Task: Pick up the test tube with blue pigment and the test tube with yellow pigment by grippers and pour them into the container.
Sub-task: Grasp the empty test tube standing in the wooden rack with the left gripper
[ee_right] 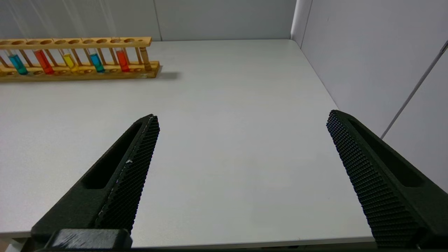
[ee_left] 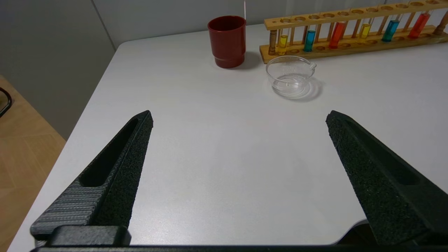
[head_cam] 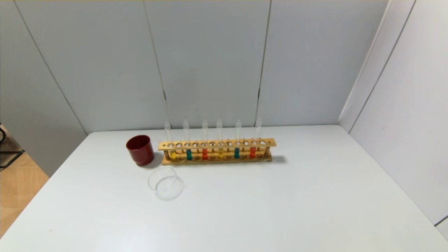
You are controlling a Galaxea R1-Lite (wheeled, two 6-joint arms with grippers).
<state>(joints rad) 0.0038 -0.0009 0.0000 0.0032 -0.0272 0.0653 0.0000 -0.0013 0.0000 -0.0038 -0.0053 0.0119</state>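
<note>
**Two tubes to lift, and nothing picked up yet**

The slim clear glass tube with blue liquid at its bottom (head_cam: 237,152) stands upright in the long wooden rack with a row of round holes (head_cam: 217,143), towards the rack's right end. There is a second tube of blue-green liquid (head_cam: 189,154) nearer the left end, so either could be the one. The slim clear glass tube with bright yellow liquid (head_cam: 173,154) stands at the rack's left end, and a duller yellow tube (head_cam: 221,153) sits in the middle. Two red tubes fill other holes.

The small low clear glass dish with a pouring lip (head_cam: 165,182) rests on the white table (head_cam: 280,203) in front of the rack's left end, with a dark red round cup (head_cam: 140,149) just beside the rack.

The left gripper (ee_left: 239,117) and the right gripper (ee_right: 243,117) both hang over the near edge of the table, well apart from the rack. Each has its black fingers spread wide with nothing between them.

I think the best way is to come at each tube above the rack's top bar, squeeze gently, and lift straight up so the glass does not knock the wood. Tip slowly over the dish.
</note>
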